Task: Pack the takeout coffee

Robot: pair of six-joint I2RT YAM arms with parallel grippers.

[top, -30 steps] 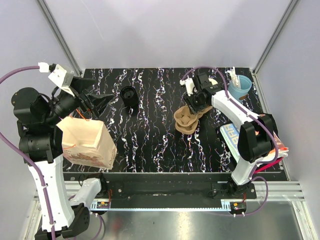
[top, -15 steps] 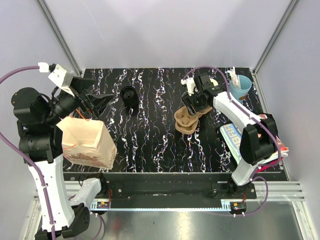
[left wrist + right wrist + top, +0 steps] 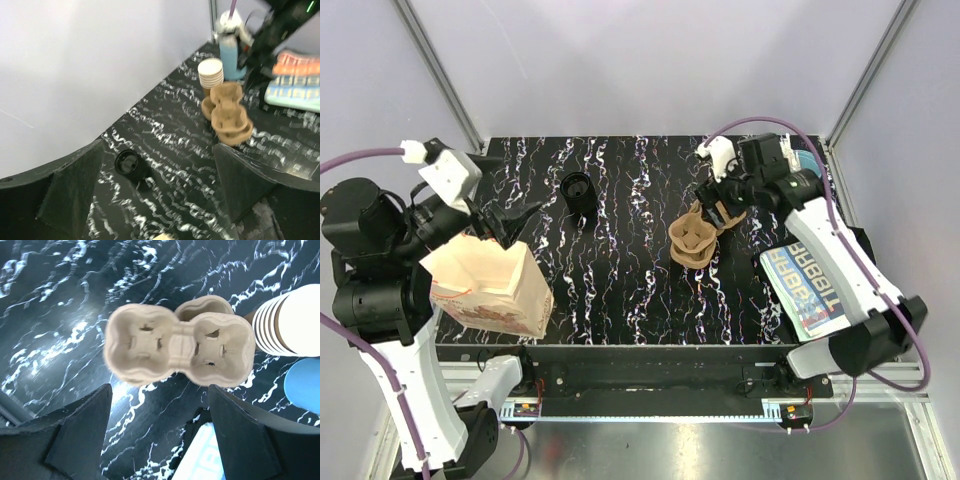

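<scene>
The takeout coffee point(image 3: 577, 189), a black-lidded cup, sits alone at the far left-centre of the marbled black table point(image 3: 620, 290). The left gripper point(image 3: 157, 192) hangs between it and the paper bag point(image 3: 492, 285), jaws spread. Well to the right, the pulp cup carrier point(image 3: 177, 347) lies under the spread-jawed right gripper point(image 3: 159, 435), beside a stack of tan cups point(image 3: 295, 320) and a light blue cup point(image 3: 304, 385).

The right wrist view cuts the stack of tan paper cups point(image 3: 292, 322) and the light blue cup point(image 3: 304, 385) at its right edge (most of the stack and about half of the blue cup show). In the top view the right arm point(image 3: 775, 178) hides both almost entirely. The left wrist view is blurred: the takeout coffee point(image 3: 131, 164) reads only as a dark lidded shape, and a mere sliver of the paper bag point(image 3: 162, 236) shows at the bottom edge.
</scene>
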